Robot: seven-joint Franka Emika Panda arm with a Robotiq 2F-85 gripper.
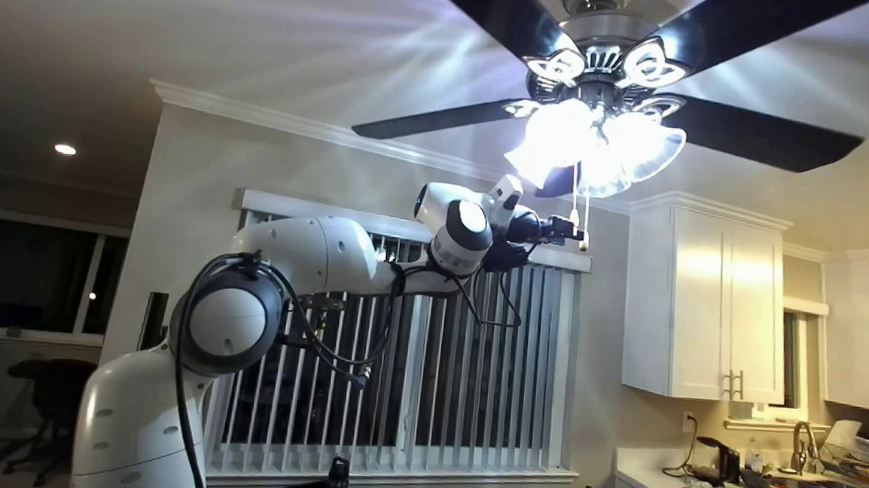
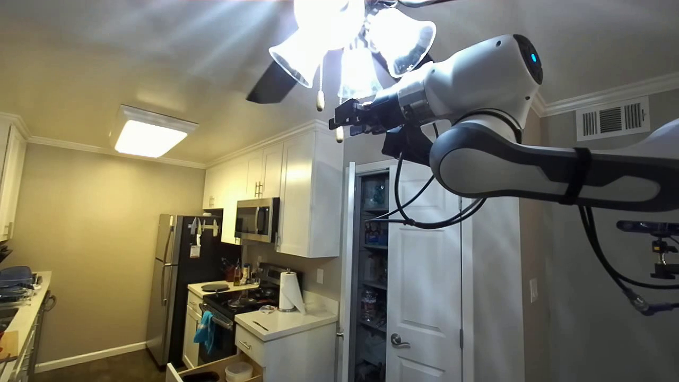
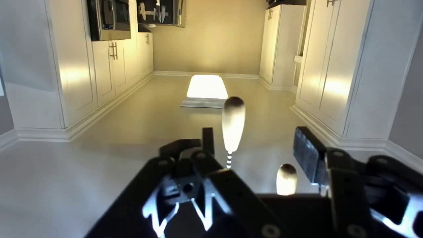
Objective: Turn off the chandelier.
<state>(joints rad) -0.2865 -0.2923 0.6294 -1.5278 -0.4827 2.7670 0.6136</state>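
The chandelier is lit, with bright frosted shades [image 1: 606, 149] under a metal hub and dark blades. Its shades [image 2: 355, 69] also glow in an exterior view. Two pull chains with pale pendants hang below it: a pendant [image 1: 585, 241] and a pendant [image 2: 320, 101]. My gripper [image 1: 572, 231] is just below the shades, at pendant height; it also shows in an exterior view [image 2: 345, 121]. In the wrist view, which stands upside down, the gripper [image 3: 254, 148] is open. A larger pendant [image 3: 233, 124] appears near the left finger, and a smaller pendant [image 3: 287, 180] between the fingers; neither is gripped.
Dark fan blades [image 1: 766, 134] spread just above the arm. White cabinets [image 1: 710, 306] stand at the kitchen side. A lit square ceiling lamp [image 2: 151, 135] is farther off. Window blinds [image 1: 397, 362] are behind the arm, and cables [image 2: 424, 223] hang below the wrist.
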